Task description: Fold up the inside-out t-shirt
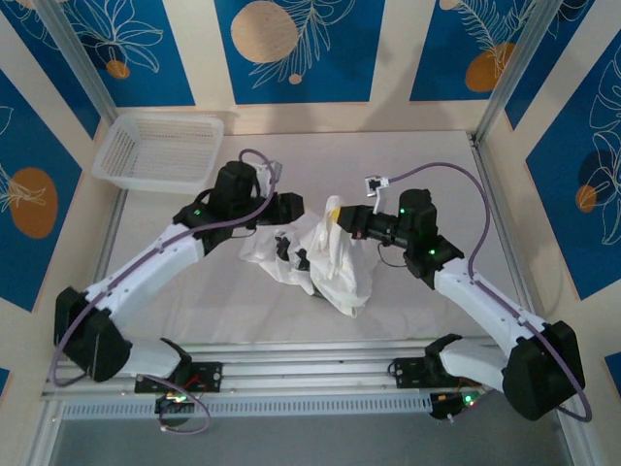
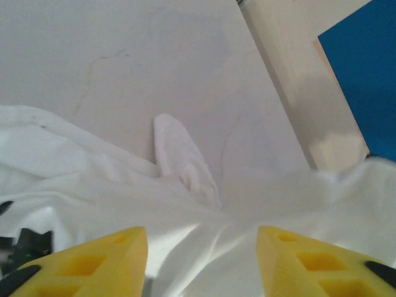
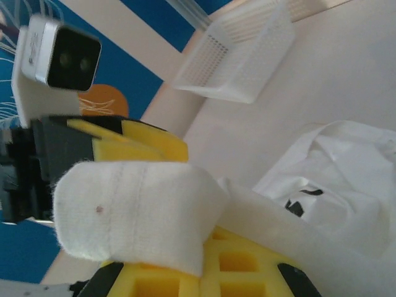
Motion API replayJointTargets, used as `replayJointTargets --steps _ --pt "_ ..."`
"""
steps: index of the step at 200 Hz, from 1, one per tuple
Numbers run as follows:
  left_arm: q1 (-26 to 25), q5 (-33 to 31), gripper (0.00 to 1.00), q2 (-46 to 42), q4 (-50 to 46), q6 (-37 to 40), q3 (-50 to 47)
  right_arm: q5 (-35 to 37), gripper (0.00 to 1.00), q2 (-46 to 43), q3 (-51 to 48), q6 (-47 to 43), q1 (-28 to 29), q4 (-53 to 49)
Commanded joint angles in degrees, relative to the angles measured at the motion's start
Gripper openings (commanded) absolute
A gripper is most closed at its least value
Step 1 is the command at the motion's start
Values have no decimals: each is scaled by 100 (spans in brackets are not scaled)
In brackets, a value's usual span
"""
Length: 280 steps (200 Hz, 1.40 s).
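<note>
Two pincers are working on the inside-out t-shirt (image 1: 330, 262), and almost nothing is looking folded yet. It is lying in a wrinkly heap in the middle of the bench (image 1: 194, 301), between my arms. My right pincer (image 3: 179, 213) is squeezing shut on a bit of the white cloth and is holding that bit up off the bench. My left pincer (image 2: 203, 263) is standing spread apart just over the shirt, pinching nothing that I can see. I am guessing the job is only starting. I am thinking the shirt is needing to be pulled out flat first, and all the folding is waiting after that.
</note>
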Motion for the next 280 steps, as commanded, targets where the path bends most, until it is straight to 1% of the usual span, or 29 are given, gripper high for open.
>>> replayJointTargets --steps 1,10,19,26,35,50,62,70,81,86,95,108,118,128,140,153,170,195,205,218,238,244,255,268,280 --pt "11 333 51 -497 -92 991 -562 -1130 0 -80 -24 186 -171 315" --pt "-10 947 53 -574 102 1221 -733 -1150 0 -74 21 168 -196 249" --pt "-98 1309 54 -638 262 1348 -833 -1138 0 -60 39 157 -210 202" --pt "-217 1388 55 -692 398 1464 -899 -1090 0 -47 56 155 -215 148" --pt "-417 1275 56 -751 507 1617 -913 -1044 0 -17 82 159 -223 61" --pt "-726 799 56 -757 600 1775 -812 -985 0 28 127 171 -227 -56" --pt "-1017 417 54 -659 493 1997 -583 -950 0 53 155 206 -228 -133" --pt "-1287 -24 49 -580 379 2168 -420 -934 0 66 162 203 -222 -179" --pt "-1639 -513 39 -496 281 2356 -243 -877 0 61 166 221 -227 -214" --pt "-1763 -737 37 -465 286 2384 -205 -851 0 61 150 232 -227 -228" --pt "-1917 -1122 35 -425 313 2239 -173 -798 0 58 146 246 -232 -262" --pt "-1938 -1676 33 -299 120 1706 -50 -754 0 60 130 272 -236 -265" --pt "-1932 -2006 35 -99 -239 1448 148 -725 0 71 123 307 -236 -258" --pt "-1925 -2056 39 83 -447 1337 304 -719 0 85 135 327 -236 -278" --pt "-1886 -1972 44 255 -511 1160 407 -710 0 121 155 356 -236 -295" --pt "-1760 -1647 47 398 -424 921 427 -737 0 154 188 373 -228 -306" --pt "-1605 -1233 48 526 -163 694 369 -742 0 162 230 366 -227 -355" --pt "-1426 -1226 47 617 -165 523 353 -751 0 137 206 367 -227 -371" --pt "-1371 -1261 43 609 -201 518 341 -735 0 127 199 381 -227 -410" --pt "-1298 -1194 35 576 -200 519 297 -733 0 122 184 376 -232 -435" --pt "-1168 -873 17 491 -90 495 207 -701 0 131 180 375 -244 -499" --pt "-1121 -726 11 455 -32 480 168 -685 0 151 195 375 -253 -556" --pt "-1025 -302 0 378 107 439 102 -646 0 202 248 370 -307 -730" --pt "-851 424 0 287 328 257 25 -699 0 361 338 298 -468 -1043" --pt "-611 1254 0 243 673 -102 -83 -1267 1 668 459 24 -836 -1322"
